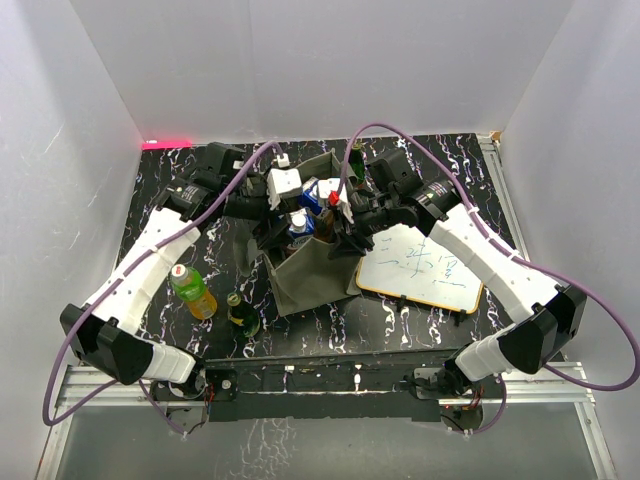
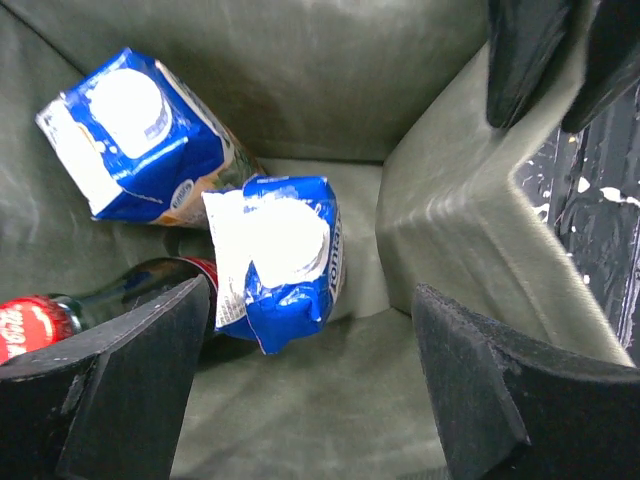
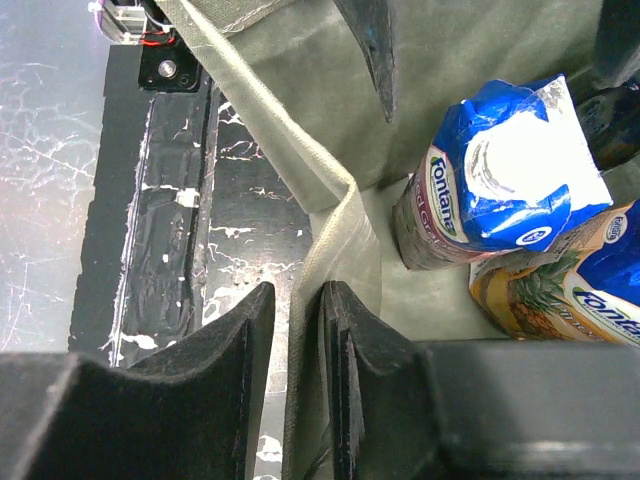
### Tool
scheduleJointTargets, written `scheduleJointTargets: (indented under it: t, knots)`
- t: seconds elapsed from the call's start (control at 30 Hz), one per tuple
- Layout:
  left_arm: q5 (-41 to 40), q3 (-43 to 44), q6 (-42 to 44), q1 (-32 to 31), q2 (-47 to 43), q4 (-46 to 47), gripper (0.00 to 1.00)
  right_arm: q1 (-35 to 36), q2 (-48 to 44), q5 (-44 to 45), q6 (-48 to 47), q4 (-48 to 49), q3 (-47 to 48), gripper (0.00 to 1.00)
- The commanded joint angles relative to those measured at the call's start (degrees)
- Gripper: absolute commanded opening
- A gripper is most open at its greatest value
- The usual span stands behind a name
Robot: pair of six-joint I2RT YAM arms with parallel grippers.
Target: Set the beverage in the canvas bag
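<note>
While the canvas bag point(image 1: 310, 282) stands mid-table, its rim is pinched by the right gripper point(image 3: 297, 295), jaws narrow. The left gripper point(image 2: 310, 300) is held wide and empty above a blue carton point(image 2: 285, 255) and a cola bottle point(image 2: 140, 285) lying inside.

Matt cloth canvas bag point(image 2: 300, 60), glossy cartons point(image 2: 285, 260)

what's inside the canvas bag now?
Two blue-topped juice cartons and a dark red-labelled bottle in the canvas bag. A finger of the left tool covers part of the bottle; anything beneath the cartons is hidden.
</note>
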Motion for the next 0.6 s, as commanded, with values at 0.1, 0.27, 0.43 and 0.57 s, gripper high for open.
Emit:
scheduleJointTargets:
  t: [0.1, 0.27, 0.43, 0.57]
  knots:
    - [6.5, 5.9, -2.5, 0.3, -1.5, -1.3, 0.81, 0.3, 0.0, -0.5, -0.7, -0.6, 0.7, 0.30]
    - [7.2, 7.1, -5.1, 0.2, 1.4, 0.5, 0.82, 0.3, -0.2, -0.2, -0.7, -1.0, 0.9, 0.32]
    - [7.5, 8.8, -7.7, -0.2, 2.1, 2.2, 0.82, 0.4, -0.1, -0.5, -1.3, -1.7, 1.7, 0.38]
    - [7.7, 10.9, -9.2, -0.1, 1.3, 1.7, 0.82, 0.3, 0.1, -1.3, -1.4, -2.1, 2.9, 0.42]
